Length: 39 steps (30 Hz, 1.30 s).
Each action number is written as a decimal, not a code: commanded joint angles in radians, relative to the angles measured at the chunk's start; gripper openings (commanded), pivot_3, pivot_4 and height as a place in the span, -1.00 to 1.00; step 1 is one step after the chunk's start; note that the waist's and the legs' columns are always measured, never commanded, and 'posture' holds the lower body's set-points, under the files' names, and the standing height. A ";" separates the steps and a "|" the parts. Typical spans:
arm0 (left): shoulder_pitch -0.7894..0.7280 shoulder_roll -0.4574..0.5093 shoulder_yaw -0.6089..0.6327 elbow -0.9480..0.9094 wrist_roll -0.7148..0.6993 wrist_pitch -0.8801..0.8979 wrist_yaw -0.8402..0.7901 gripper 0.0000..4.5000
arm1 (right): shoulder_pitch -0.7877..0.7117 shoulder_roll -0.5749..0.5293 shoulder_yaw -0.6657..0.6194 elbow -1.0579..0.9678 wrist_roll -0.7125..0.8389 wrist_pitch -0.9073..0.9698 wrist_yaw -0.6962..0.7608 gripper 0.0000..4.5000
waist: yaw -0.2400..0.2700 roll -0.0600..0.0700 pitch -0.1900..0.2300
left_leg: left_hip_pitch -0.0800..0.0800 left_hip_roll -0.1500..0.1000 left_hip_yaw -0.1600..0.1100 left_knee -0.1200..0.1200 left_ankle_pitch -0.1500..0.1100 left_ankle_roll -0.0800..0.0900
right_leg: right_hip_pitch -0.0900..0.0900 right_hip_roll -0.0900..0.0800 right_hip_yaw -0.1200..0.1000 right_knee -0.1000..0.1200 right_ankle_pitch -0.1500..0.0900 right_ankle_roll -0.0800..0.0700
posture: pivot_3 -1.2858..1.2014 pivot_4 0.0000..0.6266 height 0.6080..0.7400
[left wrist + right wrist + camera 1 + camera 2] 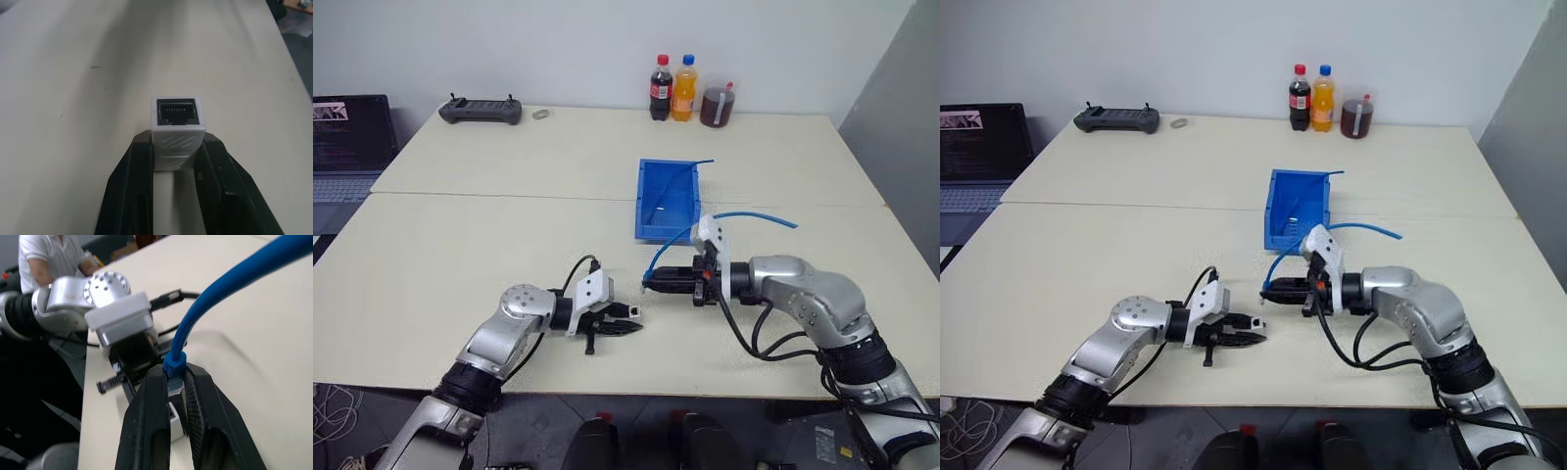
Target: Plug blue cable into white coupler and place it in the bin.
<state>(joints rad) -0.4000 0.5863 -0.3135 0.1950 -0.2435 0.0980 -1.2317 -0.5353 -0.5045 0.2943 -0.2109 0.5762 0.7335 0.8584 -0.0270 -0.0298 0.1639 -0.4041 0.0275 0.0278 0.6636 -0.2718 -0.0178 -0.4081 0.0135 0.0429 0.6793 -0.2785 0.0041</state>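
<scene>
Facing each other near the table's front edge, the left gripper (628, 325) is pinching the small white plastic coupler (178, 128) and the right gripper (651, 282) is pinching the thin light-blue cable (222, 290) behind its clear plug. Aligning plug with socket before pushing seems essential; the blue plastic bin (646, 186) is waiting mid-table.

Both hands (631, 328) (651, 282) clamped, tips facing

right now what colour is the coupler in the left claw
White, with a dark socket opening; the coupler shows best in the left wrist view.
</scene>
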 commanded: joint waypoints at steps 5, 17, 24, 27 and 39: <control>-0.033 -0.021 0.003 0.081 0.038 -0.102 -0.059 -0.65 | 0.039 0.015 0.071 0.003 -0.165 -0.195 0.049 -0.92 | -0.001 0.000 0.000 | 0.001 0.000 -0.001 0.000 0.000 0.000 | 0.000 0.000 0.000 0.001 0.000 0.000 | 0.03 -0.52 1.00; -0.018 -0.035 0.020 0.085 0.054 -0.092 -0.032 -0.65 | 0.048 0.057 0.084 0.010 -0.216 -0.219 0.074 -0.92 | 0.001 0.000 0.000 | 0.001 0.000 -0.001 0.001 0.000 0.000 | 0.001 0.000 -0.001 0.001 0.000 0.000 | 0.03 -0.52 1.00; -0.022 -0.039 0.028 0.100 0.063 -0.097 -0.026 -0.65 | 0.062 0.062 0.086 0.016 -0.224 -0.204 0.078 -0.92 | 0.001 0.000 0.000 | 0.002 0.000 -0.001 0.001 0.000 0.000 | 0.002 0.000 -0.001 0.002 0.000 0.000 | 0.03 -0.52 1.00; -0.023 -0.042 0.030 0.101 0.065 -0.096 -0.025 -0.65 | 0.063 0.073 0.086 0.032 -0.236 -0.208 0.071 -0.92 | 0.001 0.000 0.000 | 0.002 0.000 -0.001 0.001 0.000 0.000 | 0.002 0.000 -0.001 0.002 0.000 0.000 | 0.03 -0.52 1.00; -0.022 -0.044 0.036 0.102 0.067 -0.095 -0.020 -0.65 | 0.079 0.086 0.087 0.047 -0.271 -0.210 0.070 -0.92 | 0.002 0.000 0.000 | 0.003 0.000 -0.001 0.002 0.000 0.000 | 0.003 0.000 -0.001 0.002 0.000 0.000 | 0.03 -0.52 1.00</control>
<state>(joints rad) -0.4256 0.5433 -0.2935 0.2843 -0.1945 0.0080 -1.2708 -0.4599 -0.4201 0.3860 -0.1504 0.3098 0.5213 0.9292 -0.0253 -0.0299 0.1634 -0.4014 0.0276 0.0265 0.6656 -0.2716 -0.0177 -0.4054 0.0135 0.0421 0.6817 -0.2783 0.0039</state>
